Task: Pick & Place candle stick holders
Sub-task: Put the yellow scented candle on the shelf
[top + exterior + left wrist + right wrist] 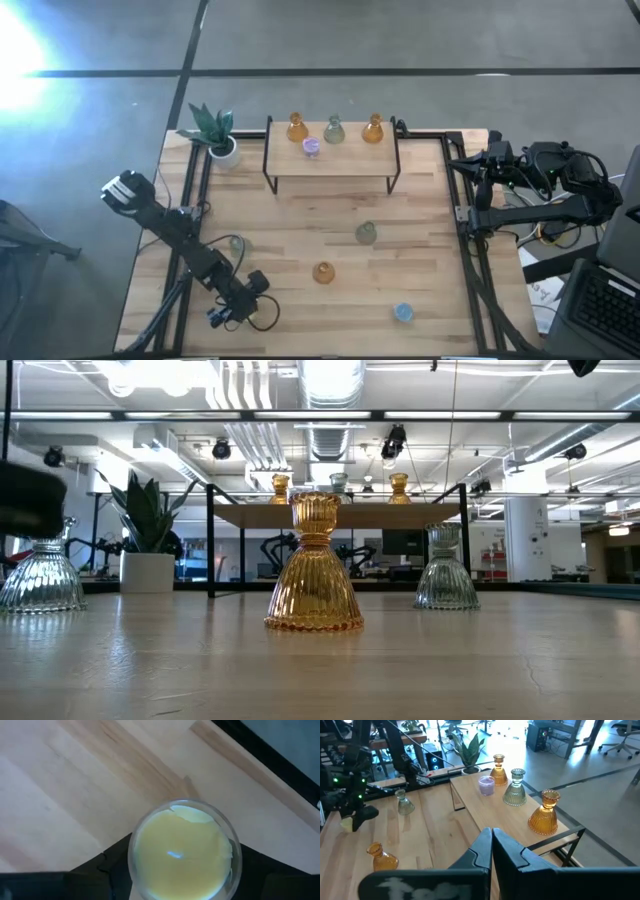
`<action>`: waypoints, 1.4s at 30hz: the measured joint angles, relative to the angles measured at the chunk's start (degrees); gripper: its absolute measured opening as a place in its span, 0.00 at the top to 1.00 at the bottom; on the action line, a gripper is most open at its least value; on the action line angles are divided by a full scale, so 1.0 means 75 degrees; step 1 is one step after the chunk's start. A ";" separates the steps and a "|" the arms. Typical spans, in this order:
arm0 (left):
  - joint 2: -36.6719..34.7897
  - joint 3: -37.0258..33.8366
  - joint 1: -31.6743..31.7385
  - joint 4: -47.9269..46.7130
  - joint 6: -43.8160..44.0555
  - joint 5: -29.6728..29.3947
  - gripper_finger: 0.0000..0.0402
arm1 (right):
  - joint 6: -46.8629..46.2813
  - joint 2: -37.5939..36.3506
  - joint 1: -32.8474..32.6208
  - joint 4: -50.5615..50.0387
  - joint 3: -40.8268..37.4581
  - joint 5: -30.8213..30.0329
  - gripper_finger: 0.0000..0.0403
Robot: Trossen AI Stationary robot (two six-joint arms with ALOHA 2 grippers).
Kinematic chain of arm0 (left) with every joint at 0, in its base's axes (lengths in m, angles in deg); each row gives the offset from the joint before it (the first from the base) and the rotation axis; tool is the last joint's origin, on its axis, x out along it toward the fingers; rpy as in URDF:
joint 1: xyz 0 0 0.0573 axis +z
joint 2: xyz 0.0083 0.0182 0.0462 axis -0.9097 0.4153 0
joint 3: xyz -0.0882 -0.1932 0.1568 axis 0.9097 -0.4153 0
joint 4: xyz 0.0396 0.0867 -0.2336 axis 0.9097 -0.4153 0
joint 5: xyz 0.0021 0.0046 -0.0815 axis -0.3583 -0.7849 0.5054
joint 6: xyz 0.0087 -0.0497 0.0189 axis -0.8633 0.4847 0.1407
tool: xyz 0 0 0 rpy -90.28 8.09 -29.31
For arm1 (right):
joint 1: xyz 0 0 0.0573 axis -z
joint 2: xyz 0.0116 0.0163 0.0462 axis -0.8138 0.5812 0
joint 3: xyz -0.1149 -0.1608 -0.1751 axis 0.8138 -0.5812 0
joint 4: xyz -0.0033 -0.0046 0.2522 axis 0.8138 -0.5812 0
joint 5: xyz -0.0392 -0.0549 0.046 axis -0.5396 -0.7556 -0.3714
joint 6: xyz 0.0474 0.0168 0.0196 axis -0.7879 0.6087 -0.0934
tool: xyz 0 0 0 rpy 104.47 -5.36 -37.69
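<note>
From above: a wooden table [300, 215] holds a small raised shelf [332, 150] at its far edge, carrying four candle stick holders: two amber [296, 127], one grey-green [334, 129], one purple [311, 147]. Four more stand well apart on open tabletop: grey-green [366, 232], amber [323, 272], blue [403, 312], one clear [236, 243]. A potted plant [215, 132] sits at the far left corner. The left gripper [228, 312] is near the table's front left edge; the right gripper [478, 160] waits off the right side.

Low view: amber holder centre.

Left wrist: dark fingers [90, 880] flank a yellow holder [184, 851], gripping it.

Right wrist: fingers pressed together, empty.
</note>
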 joint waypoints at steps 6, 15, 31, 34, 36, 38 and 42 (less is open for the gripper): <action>-0.0494 0.0462 0.0440 -0.1424 -0.0762 -0.0499 0.41 | 0.0000 0.0000 0.0000 0.0000 0.0000 0.0000 0.98; -0.1050 0.1177 0.2433 -0.3295 -0.2760 -0.0561 0.41 | 0.0000 -0.0001 0.0000 0.0001 -0.0001 0.0002 0.98; -0.0151 0.4940 0.6999 -0.3522 -0.4106 -0.0540 0.41 | 0.0000 0.0000 0.0000 0.0000 0.0000 0.0002 0.98; 0.0557 0.5973 0.7325 -0.3503 -0.3298 -0.0536 0.41 | 0.0000 -0.0002 0.0000 0.0000 0.0000 0.0001 0.98; 0.1045 0.6674 0.7447 -0.3551 -0.2756 -0.0588 0.41 | 0.0000 0.0000 0.0002 0.0000 0.0000 0.0001 0.98; 0.1490 0.7323 0.7533 -0.3597 -0.2241 -0.0596 0.41 | 0.0000 -0.0002 0.0001 0.0001 0.0000 0.0002 0.98; 0.2244 0.8368 0.7722 -0.4026 -0.1281 -0.0765 0.41 | 0.0000 -0.0001 0.0002 0.0000 -0.0001 0.0001 0.98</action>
